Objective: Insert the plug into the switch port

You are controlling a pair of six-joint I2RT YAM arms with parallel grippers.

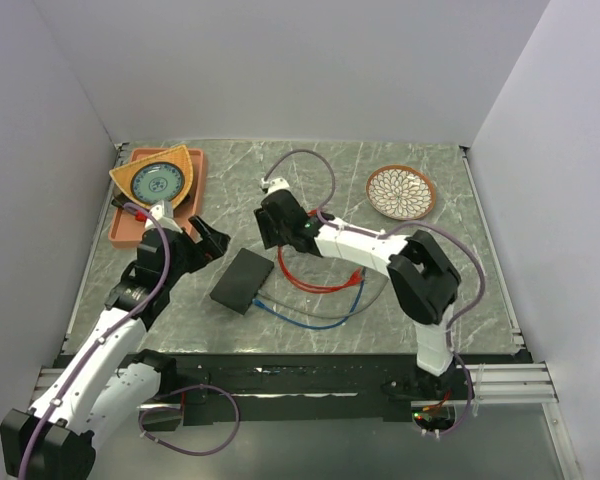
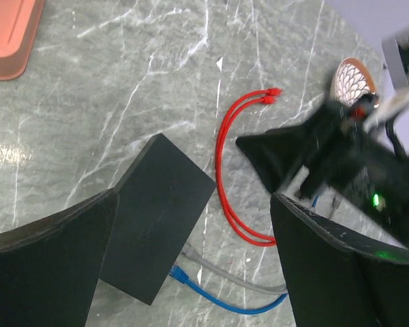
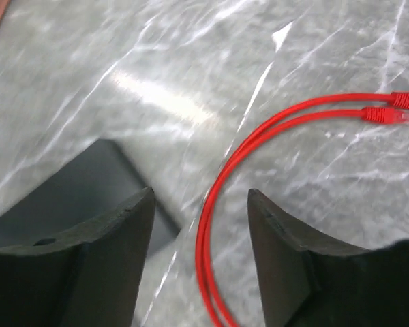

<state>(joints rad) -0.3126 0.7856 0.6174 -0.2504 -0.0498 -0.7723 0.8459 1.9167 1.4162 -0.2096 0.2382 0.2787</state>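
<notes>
Left gripper crops the black box — ports hidden.

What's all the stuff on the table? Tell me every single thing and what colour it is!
box: one, black, flat, middle of the table
red cables: two, red, looped right of the box, plugs lying free
blue cable: one, blue, plug end by the box's near edge
grey cable: one, grey, beside the blue one
round plate: one, brown and white pattern, far right
tray: one, salmon orange, far left
three-cornered dish: one, yellow-orange, over the tray
small plate: one, blue-green, inside that dish
table: one, grey-green marble
left arm's fingers: two, black, open, above the box
right arm's fingers: two, black, open, above the red cables
</notes>
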